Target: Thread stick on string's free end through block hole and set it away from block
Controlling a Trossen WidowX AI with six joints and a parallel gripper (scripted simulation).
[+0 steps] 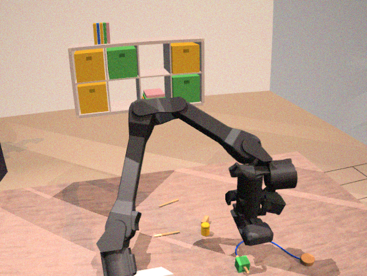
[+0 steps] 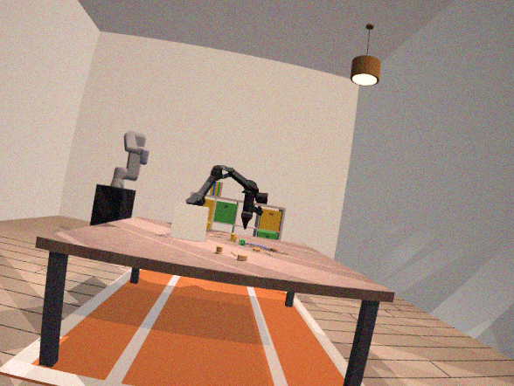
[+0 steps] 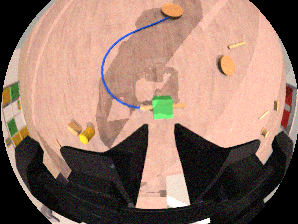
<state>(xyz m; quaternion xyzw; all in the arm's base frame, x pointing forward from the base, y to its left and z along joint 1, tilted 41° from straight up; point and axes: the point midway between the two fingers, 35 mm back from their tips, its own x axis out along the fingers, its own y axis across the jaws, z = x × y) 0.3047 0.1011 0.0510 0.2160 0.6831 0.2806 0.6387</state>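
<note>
The green block (image 1: 242, 263) (image 3: 162, 107) (image 2: 240, 240) lies on the table near the front. The thin wooden stick (image 1: 246, 269) (image 3: 144, 106) sits in its hole and pokes out on both sides. The blue string (image 1: 284, 250) (image 3: 107, 63) curves from the stick's end to the round wooden button (image 1: 308, 259) (image 3: 172, 10). My gripper (image 1: 257, 238) (image 3: 161, 127) (image 2: 245, 226) hangs above the table just behind the block, pointing down. Its fingers stand apart with only bare table showing between them, and they touch nothing.
A yellow cylinder (image 1: 205, 228) (image 3: 84, 137) and a small wooden piece (image 1: 205, 218) stand left of the gripper. Two loose sticks (image 1: 168, 203) (image 1: 166, 233) lie further left. A second wooden disc (image 3: 228, 64) lies off to the side. A white box (image 2: 189, 222) stands by the arm's base.
</note>
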